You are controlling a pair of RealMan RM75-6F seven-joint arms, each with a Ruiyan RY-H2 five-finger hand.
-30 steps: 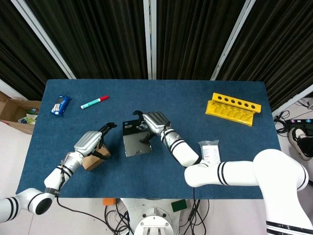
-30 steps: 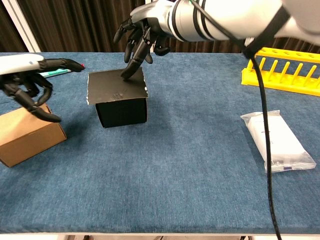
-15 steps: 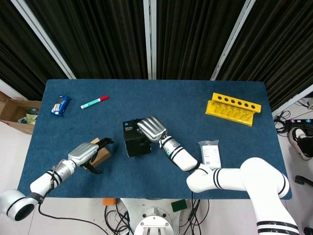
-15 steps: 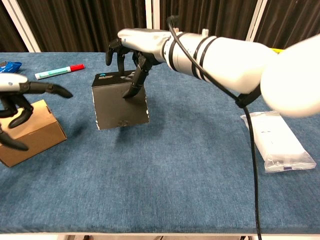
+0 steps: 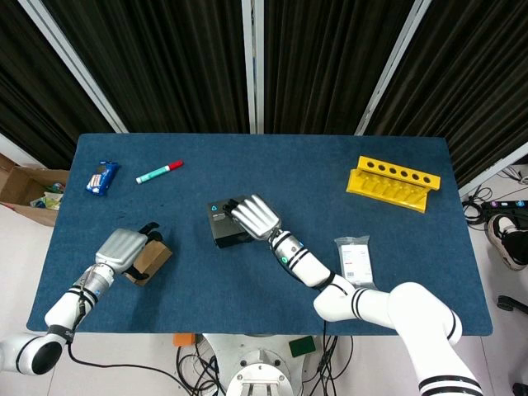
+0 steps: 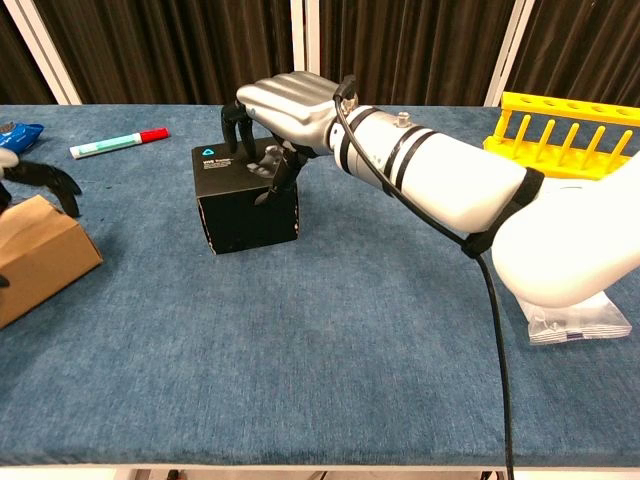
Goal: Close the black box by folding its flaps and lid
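The black box (image 5: pixel 219 226) (image 6: pixel 246 201) stands left of the table's middle, its lid lying flat on top with a small blue logo showing. My right hand (image 5: pixel 254 216) (image 6: pixel 287 108) lies over the lid with its dark fingers over the far edge of the top and its thumb toward the right front. My left hand (image 5: pixel 120 247) (image 6: pixel 38 178) is far to the left and apart from the black box. It rests on a brown cardboard box (image 5: pixel 150 261) (image 6: pixel 36 257), with nothing plainly in its grasp.
A yellow rack (image 5: pixel 393 184) (image 6: pixel 572 134) sits at the back right. A white packet (image 5: pixel 354 257) (image 6: pixel 575 310) lies near my right forearm. A red-capped marker (image 5: pixel 159 172) (image 6: pixel 115 143) and a blue snack pack (image 5: pixel 101 176) (image 6: pixel 16 131) lie at the back left.
The black box's lid stood open and raised a second ago and now lies flat under my right hand. My left hand drew back to the left, onto the brown box.
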